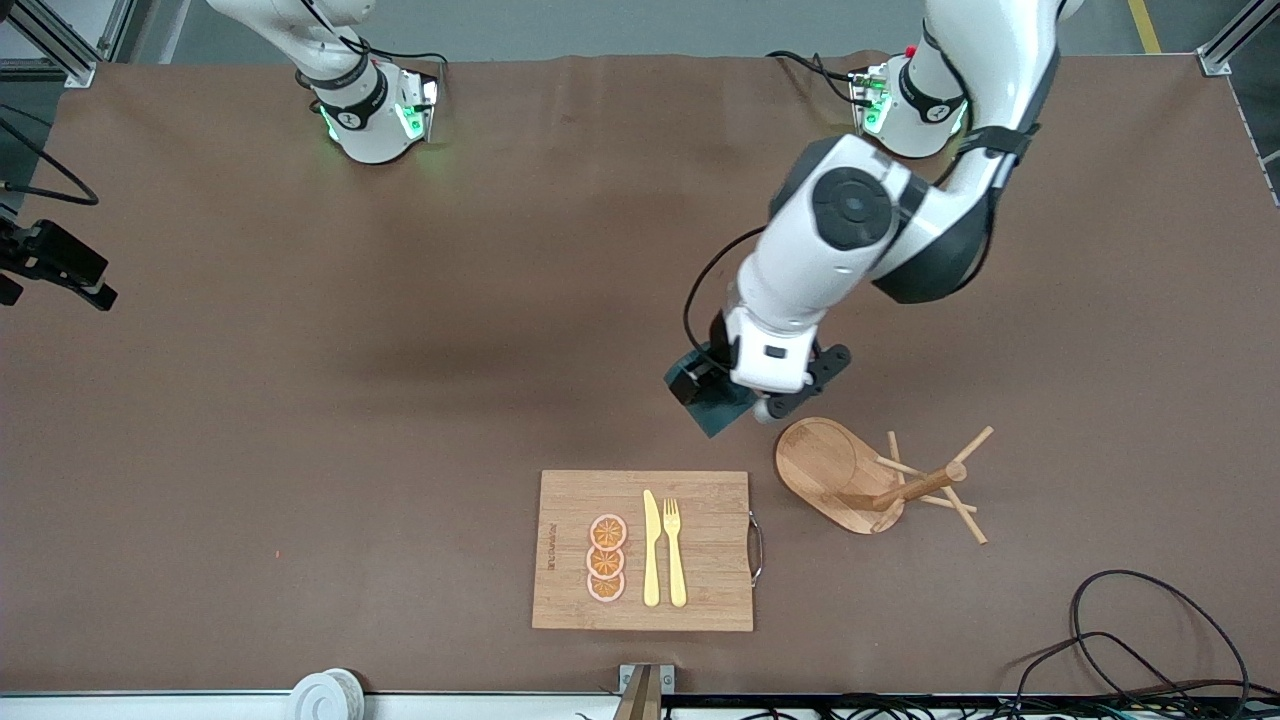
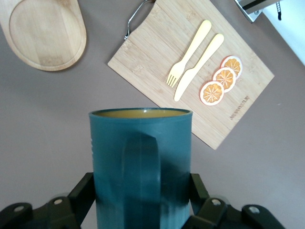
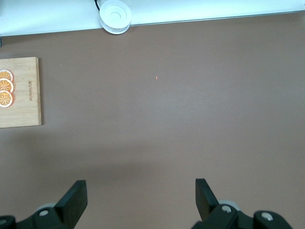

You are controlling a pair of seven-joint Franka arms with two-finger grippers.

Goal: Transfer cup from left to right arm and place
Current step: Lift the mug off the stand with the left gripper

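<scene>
My left gripper (image 2: 143,200) clamps teal mug (image 2: 141,162) above table centre; right gripper (image 3: 140,200) agape, empty, waiting. Risk: smooth wall slipping during handover.

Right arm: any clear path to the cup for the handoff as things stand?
Probably yes. The cup is held up by the left gripper over bare table beside the cutting board. The right gripper is open over bare table; nothing visible stands between.

My right gripper (image 3: 140,198) hangs wide apart above bare brown table (image 3: 190,109) (cutting board (image 3: 19,93) and orange slices (image 3: 5,87) at the edge).
</scene>
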